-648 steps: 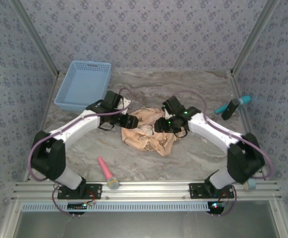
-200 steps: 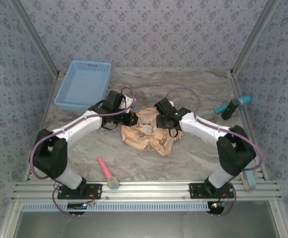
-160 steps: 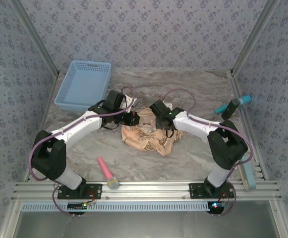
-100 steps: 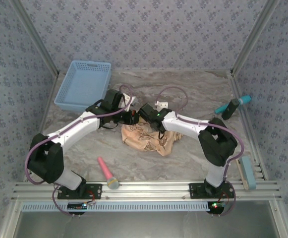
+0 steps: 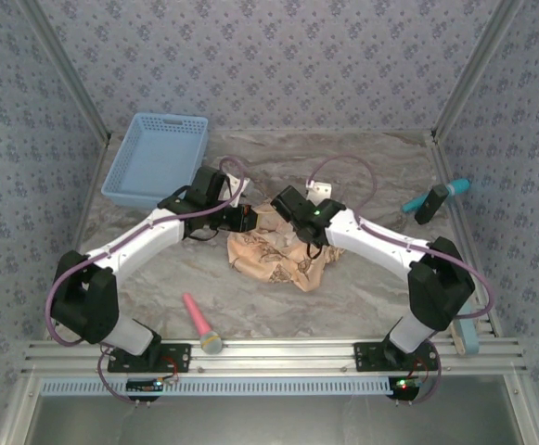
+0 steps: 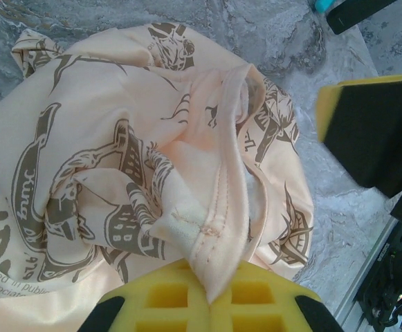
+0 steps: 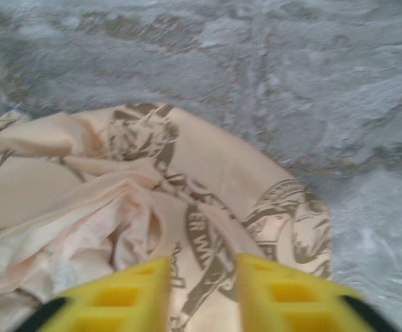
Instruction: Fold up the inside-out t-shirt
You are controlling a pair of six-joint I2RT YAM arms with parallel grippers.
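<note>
The inside-out t-shirt (image 5: 278,257) lies crumpled in the middle of the marble table, peach-tan with dark brown emblems. My left gripper (image 5: 248,220) sits at its left back edge. In the left wrist view, that gripper (image 6: 211,296) is shut on a stitched seam of the shirt (image 6: 152,159), which rises in a ridge from its yellow pads. My right gripper (image 5: 298,232) hovers over the shirt's back middle. Seen from the right wrist, this gripper (image 7: 204,290) is open, its yellow pads apart just above printed cloth (image 7: 207,187). One right finger (image 6: 373,131) shows in the left wrist view.
A blue basket (image 5: 158,153) stands at the back left. A pink-handled tool (image 5: 199,324) lies near the front rail. A teal tool (image 5: 436,197) rests at the right edge.
The right arm swung left over the shirt, then drew back a little toward the middle, its jaws narrowing and reopening partway. The left gripper closed on the shirt in place.
</note>
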